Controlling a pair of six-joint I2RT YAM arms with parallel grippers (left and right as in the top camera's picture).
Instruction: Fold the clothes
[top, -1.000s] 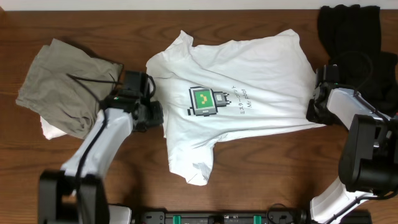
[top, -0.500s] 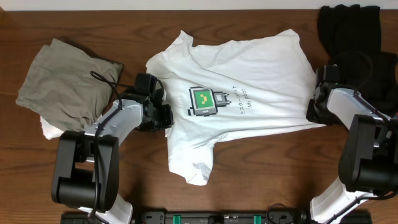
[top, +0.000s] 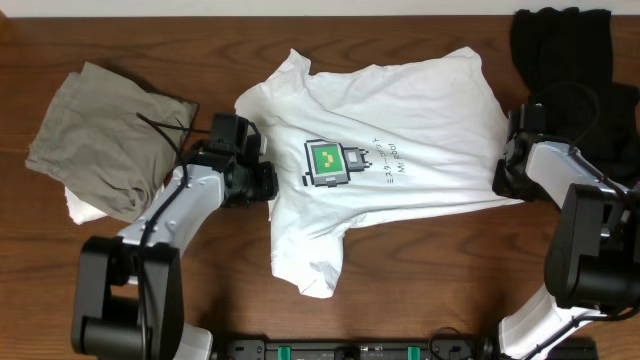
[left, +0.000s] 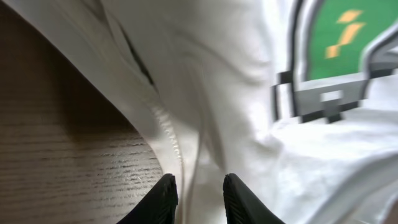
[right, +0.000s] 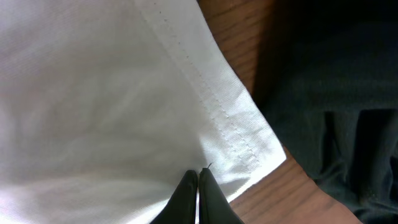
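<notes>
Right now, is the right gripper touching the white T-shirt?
Touching. The right wrist view shows the right gripper shut on the white T-shirt, pinching the fabric beside its stitched hem corner.

We are looking at a robotics lab bench: white-and-black robot arms (top: 170, 215) are standing at the near edge of a dark brown wooden table (top: 420, 290).
</notes>
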